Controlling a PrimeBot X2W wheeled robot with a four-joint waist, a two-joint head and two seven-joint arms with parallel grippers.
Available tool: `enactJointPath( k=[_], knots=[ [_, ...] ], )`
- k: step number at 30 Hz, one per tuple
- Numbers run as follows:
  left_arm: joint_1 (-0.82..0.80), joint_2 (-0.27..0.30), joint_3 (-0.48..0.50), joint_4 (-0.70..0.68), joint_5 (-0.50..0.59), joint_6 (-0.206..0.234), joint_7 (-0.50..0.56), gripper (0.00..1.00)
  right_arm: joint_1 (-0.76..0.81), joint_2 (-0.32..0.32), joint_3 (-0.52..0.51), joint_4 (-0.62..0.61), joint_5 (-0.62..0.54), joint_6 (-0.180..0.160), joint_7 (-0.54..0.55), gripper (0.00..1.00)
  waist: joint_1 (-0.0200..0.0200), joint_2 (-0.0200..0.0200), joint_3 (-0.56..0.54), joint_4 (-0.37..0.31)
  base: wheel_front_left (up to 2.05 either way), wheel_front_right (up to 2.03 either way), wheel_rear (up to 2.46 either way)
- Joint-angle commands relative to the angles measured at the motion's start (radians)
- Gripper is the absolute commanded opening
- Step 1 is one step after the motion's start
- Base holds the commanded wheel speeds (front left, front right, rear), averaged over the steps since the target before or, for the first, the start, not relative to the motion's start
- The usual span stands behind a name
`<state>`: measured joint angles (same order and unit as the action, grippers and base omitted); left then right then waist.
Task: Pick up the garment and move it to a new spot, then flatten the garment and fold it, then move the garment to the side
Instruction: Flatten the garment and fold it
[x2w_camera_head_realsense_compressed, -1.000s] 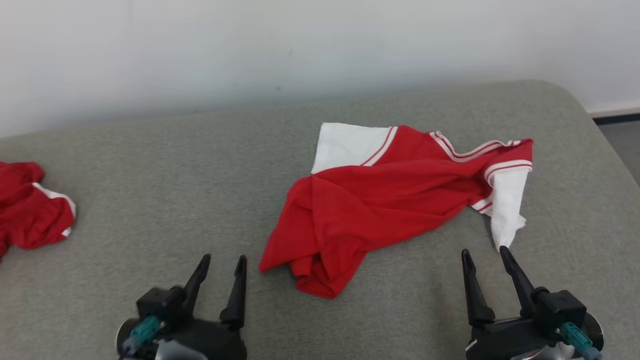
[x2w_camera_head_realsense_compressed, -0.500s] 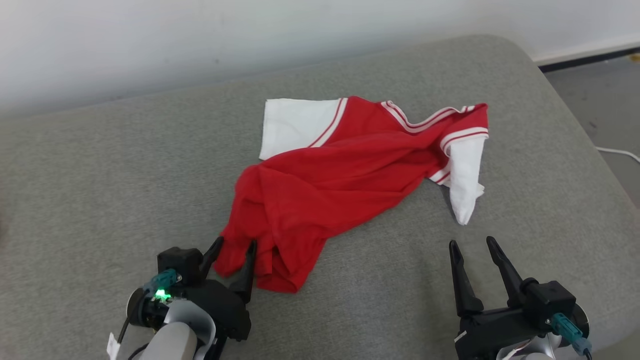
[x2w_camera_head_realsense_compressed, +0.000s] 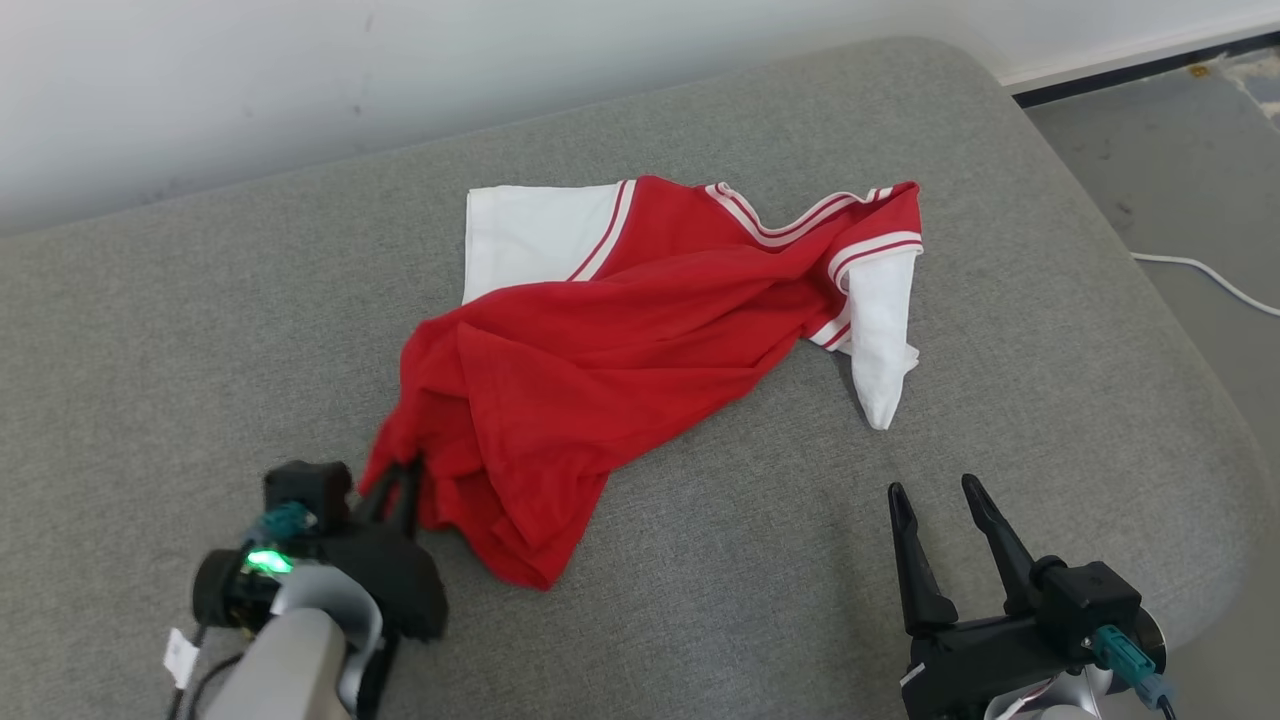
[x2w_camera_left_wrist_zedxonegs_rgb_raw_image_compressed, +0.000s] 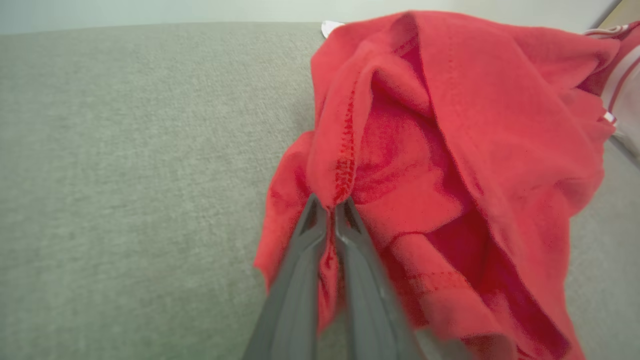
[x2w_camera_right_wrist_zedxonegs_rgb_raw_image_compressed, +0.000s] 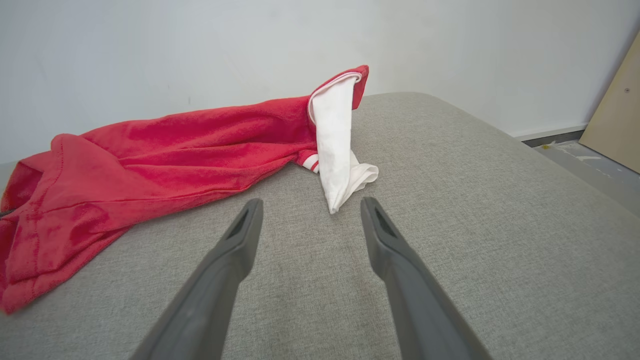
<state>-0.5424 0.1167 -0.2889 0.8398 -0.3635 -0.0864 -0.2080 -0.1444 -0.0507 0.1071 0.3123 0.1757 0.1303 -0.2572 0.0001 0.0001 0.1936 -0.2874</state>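
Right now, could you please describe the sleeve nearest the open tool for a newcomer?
On the grey cushion lies a crumpled red garment. At its right end, the white sleeve tapers to a narrow tip, unlike the other sleeve, spread flat.

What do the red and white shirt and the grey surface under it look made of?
Shirt: thin matte knit, probably cotton or polyester jersey; it drapes in soft folds with a stitched hem. Grey surface: coarse woven upholstery, seemingly padded; visible weave, rounded corner.
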Motion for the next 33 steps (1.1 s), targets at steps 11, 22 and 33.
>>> enactJointPath(
  k=[11, 22, 33],
  knots=[
    [-0.14, 0.126, 0.083, -0.062, 0.037, 0.11, -0.055, 0.0, -0.012, 0.001, 0.022, -0.012, -0.007, 0.001, -0.008, 1.0, -0.0001, -0.0001, 0.027, -0.031, 0.0, 0.0, 0.0],
    [-0.208, 0.185, 0.11, -0.019, 0.022, 0.125, -0.03, 1.0, -0.031, 0.001, 0.049, -0.012, 0.001, 0.001, -0.006, 1.0, -0.0001, -0.0001, 0.081, -0.056, 0.0, 0.0, 0.0],
    [-0.124, 0.093, 0.073, -0.093, 0.0, 0.115, -0.021, 1.0, -0.039, 0.001, 0.023, -0.005, -0.004, 0.001, -0.007, 1.0, -0.0001, -0.0001, 0.068, 0.025, 0.0, 0.0, 0.0]
  ],
)
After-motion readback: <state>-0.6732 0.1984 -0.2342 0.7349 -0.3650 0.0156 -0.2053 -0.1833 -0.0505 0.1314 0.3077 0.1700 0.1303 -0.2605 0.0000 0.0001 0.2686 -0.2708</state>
